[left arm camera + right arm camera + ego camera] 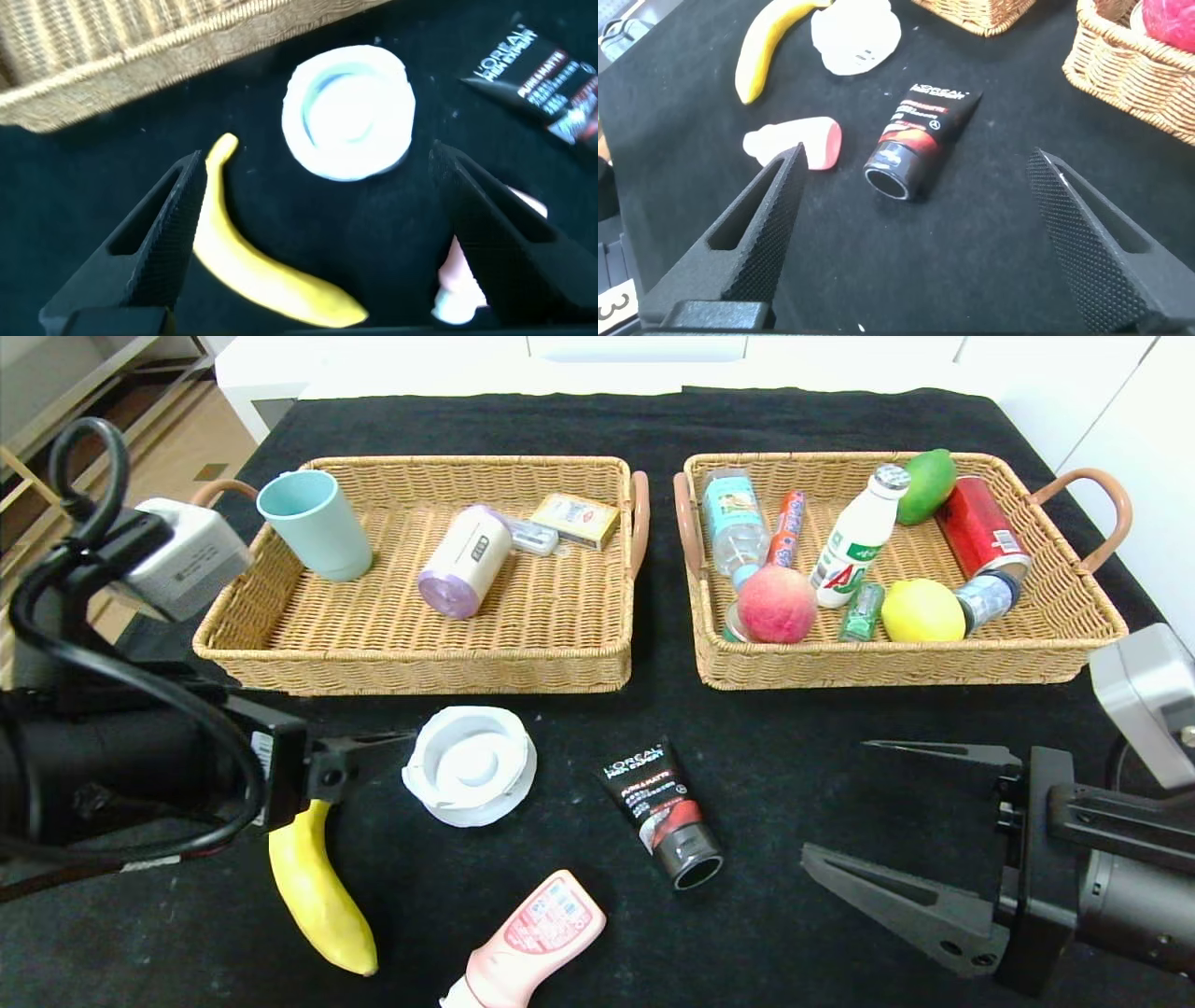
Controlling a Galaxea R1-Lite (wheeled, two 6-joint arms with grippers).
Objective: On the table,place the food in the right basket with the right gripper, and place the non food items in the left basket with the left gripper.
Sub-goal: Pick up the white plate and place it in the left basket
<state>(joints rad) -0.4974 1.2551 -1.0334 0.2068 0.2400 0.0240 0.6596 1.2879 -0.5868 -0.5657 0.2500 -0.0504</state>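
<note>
On the black table [794, 775], in front of the two baskets, you have four loose items. The banana [319, 891] is yellow and curved, lying near the left edge with its stem end under the left gripper [359, 761]. Just beside it sits a white round lid [470, 764], flat on the cloth. The black tube [663, 810] lies near the centre, its cap end toward you. The pink bottle [527, 943] lies tilted at the near edge.

The left gripper hovers over the banana's stem, fingers spread and holding nothing. The right gripper [887, 821] hangs low at the right, fingers spread wide, empty.

The left basket [420, 667] holds non-food items; the right basket [906, 667] holds food and drinks.
</note>
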